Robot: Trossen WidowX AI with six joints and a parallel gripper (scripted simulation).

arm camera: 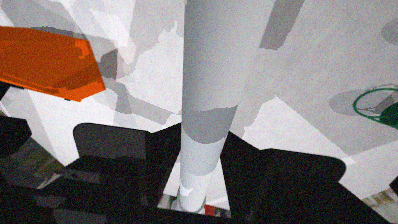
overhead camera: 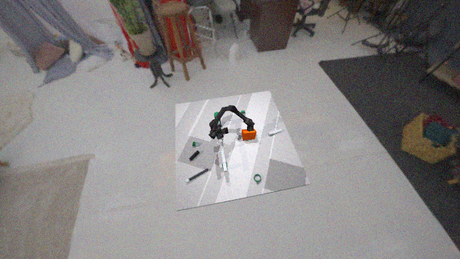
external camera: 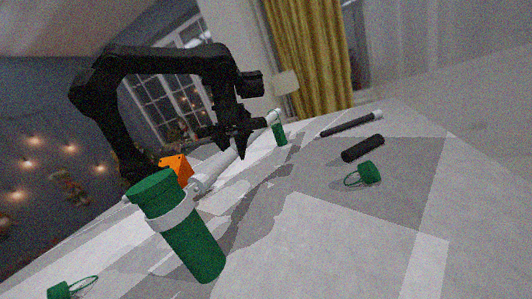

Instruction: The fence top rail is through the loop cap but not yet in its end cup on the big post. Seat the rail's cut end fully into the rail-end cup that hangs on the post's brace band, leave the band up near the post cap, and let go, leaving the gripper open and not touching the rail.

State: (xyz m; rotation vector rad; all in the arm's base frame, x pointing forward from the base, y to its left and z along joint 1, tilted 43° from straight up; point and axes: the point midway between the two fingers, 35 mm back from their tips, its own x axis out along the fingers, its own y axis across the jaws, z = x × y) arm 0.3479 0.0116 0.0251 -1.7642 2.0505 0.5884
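Observation:
The big green post [external camera: 197, 252] [overhead camera: 216, 114] stands upright under its green cap [external camera: 153, 186]. The white brace band [external camera: 170, 220] circles it just below the cap. The rail-end cup [external camera: 203, 182] hangs on the band, on the side facing the arm. The white rail [external camera: 225, 167] [overhead camera: 223, 151] [arm camera: 212, 65] runs from the cup to the loop cap [external camera: 280, 112] on the small green post [external camera: 279, 136]. Its near end meets the cup; how deep it sits cannot be told. My gripper [external camera: 233, 148] [arm camera: 202, 127] is shut on the rail, between cup and loop.
An orange block [overhead camera: 248, 134] [external camera: 177, 169] [arm camera: 50, 62] is by the arm base. Loose green caps [external camera: 59, 296] [external camera: 369, 172] lie on both sides of the post. Black rods [external camera: 363, 148] [external camera: 348, 125] lie at the right. A white tube [overhead camera: 275, 132] and green ring [overhead camera: 257, 178] lie apart.

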